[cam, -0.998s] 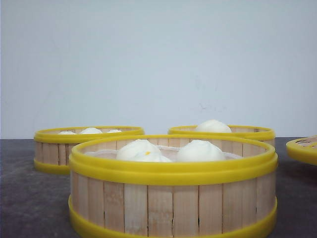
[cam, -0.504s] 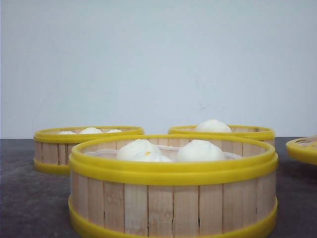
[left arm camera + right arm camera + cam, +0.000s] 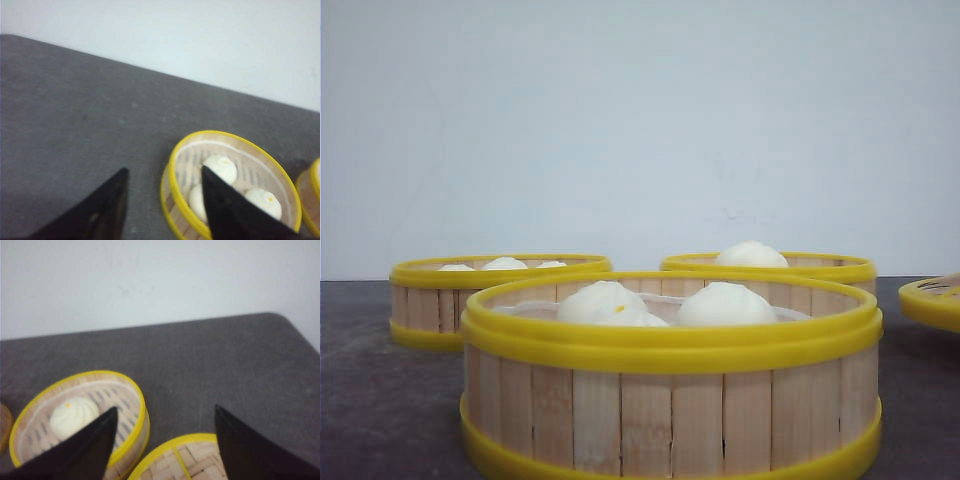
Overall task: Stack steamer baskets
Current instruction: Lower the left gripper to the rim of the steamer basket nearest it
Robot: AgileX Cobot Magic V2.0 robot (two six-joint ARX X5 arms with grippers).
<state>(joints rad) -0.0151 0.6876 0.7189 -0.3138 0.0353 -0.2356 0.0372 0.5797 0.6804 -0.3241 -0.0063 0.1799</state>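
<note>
Three steamer baskets (image 3: 670, 400) of white buns (image 3: 725, 304) — unstacked, apart

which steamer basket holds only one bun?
The back-right steamer basket, also seen in the right wrist view: one white bun. The back-left basket holds three, and the near basket shows more than one.

Wood-slat, glossy-plastic-rimmed steamer baskets (image 3: 670, 400)
</note>
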